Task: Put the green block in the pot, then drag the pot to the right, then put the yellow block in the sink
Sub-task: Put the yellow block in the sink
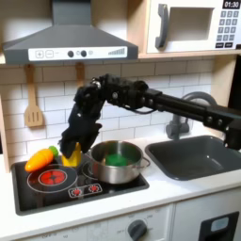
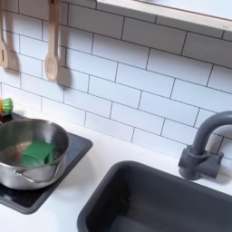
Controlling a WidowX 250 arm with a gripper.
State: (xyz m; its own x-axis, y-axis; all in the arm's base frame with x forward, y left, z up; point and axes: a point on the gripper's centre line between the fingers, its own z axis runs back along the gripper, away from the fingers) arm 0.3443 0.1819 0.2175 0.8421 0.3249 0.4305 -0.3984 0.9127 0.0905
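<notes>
One readable clock (image 1: 231, 5): "01:30"

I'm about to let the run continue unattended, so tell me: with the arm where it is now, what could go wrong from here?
The gripper hangs low beside the pot, holding the yellow block and close to the toy carrot; a move could nudge the carrot or clip the pot's rim. Dragging the pot could tip out the green block, though it sits deep inside.

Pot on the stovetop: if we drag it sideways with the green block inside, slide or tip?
Probably slides: the pot looks wide, low and flat-based on the smooth stovetop. Shiny steel suggests it is rigid, though likely light. The green block lies flat inside and may shift a little.
</notes>
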